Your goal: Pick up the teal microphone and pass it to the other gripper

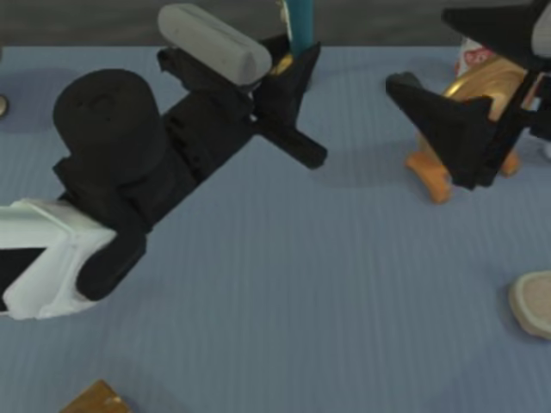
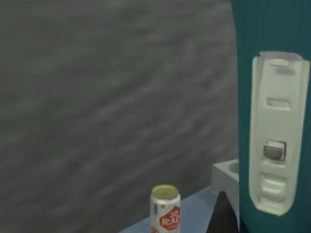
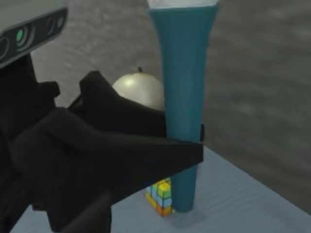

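Left gripper (image 1: 293,82) up at the 12 o'clock edge of the table (image 1: 301,284), reaching in from the 8 o'clock corner, fingers clamped on the teal microphone (image 1: 299,26). Microphone held upright, off the table, only a short teal stretch showing from above between the black fingers. Seen from the right wrist: teal handle (image 3: 183,97) vertical, whitish head (image 3: 182,4) at the upper end, narrow end hanging just above the table, black fingers (image 3: 146,150) pinched onto the lower part of the handle. Seen from the left wrist: handle filling one side, white switch patch (image 2: 277,136) facing the camera. Right gripper (image 1: 448,120) over at about 2 o'clock, well apart from the microphone, fingers spread wide and holding nothing. Beneath it, a gold and orange object (image 1: 478,95), partly hidden. Red-and-white can (image 2: 164,211) standing on the table beyond the microphone in the left wrist view. Rubik's cube (image 3: 161,195) just beside the handle's lower end in the right wrist view, pale round fruit (image 3: 138,90) behind the fingers. Pale rounded object (image 1: 534,303) at the 3 o'clock edge; brown corner (image 1: 96,399) at 7 o'clock.
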Robot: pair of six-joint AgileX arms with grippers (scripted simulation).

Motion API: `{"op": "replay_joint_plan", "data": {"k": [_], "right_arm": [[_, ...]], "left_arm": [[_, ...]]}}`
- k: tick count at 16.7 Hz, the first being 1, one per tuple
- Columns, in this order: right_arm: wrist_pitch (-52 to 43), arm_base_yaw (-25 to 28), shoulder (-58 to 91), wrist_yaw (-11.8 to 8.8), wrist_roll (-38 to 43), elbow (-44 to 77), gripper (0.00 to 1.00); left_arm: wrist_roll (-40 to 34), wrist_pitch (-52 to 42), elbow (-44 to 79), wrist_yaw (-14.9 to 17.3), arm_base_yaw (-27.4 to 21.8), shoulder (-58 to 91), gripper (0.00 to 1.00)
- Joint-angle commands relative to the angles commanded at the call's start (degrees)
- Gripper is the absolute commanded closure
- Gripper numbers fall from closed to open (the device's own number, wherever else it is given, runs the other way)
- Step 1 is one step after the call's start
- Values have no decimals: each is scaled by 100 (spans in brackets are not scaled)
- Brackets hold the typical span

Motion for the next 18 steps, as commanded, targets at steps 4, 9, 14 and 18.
{"op": "replay_joint_plan", "data": {"k": [4,9,14,18], "right_arm": [[284,188,654,-360,-55,456,0],[282,166,657,-363,-54,450,0],[386,530,1308,-34,-43,1025,0],[505,1031,2230,486,-27,1809,0]], "left_arm": [[0,0,0,0,0,0,100],[0,0,0,0,0,0,100],[0,0,0,0,0,0,100],[0,0,0,0,0,0,100]]}}
